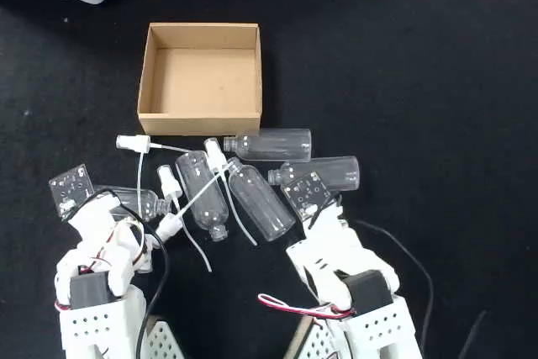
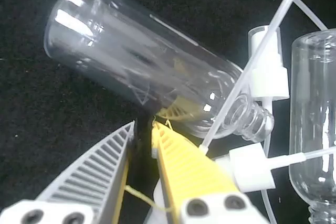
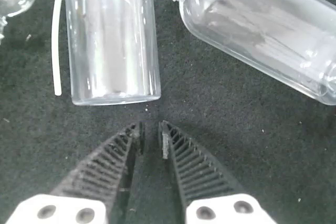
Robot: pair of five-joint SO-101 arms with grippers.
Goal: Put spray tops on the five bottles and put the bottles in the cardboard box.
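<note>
Five clear bottles lie uncapped in front of the cardboard box (image 1: 202, 80). One bottle (image 1: 134, 201) (image 2: 152, 72) lies just past my left gripper (image 1: 139, 226) (image 2: 143, 127), which is shut with nothing in it. A white spray top (image 1: 168, 226) (image 2: 253, 167) rests beside its yellow finger (image 2: 181, 171). My right gripper (image 1: 299, 237) (image 3: 149, 128) is shut and empty, its tips a little short of the base of another bottle (image 1: 259, 201) (image 3: 113, 40). A third bottle (image 1: 324, 172) (image 3: 262, 30) lies beside that one. Two more bottles (image 1: 204, 189) (image 1: 269, 145) lie between the arms and the box.
Four more spray tops (image 1: 134, 142) (image 1: 214, 154) (image 1: 168, 178) with long thin tubes lie among the bottles. The box stands open and empty at the back. Black cloth (image 1: 437, 81) stretches to the right of the pile.
</note>
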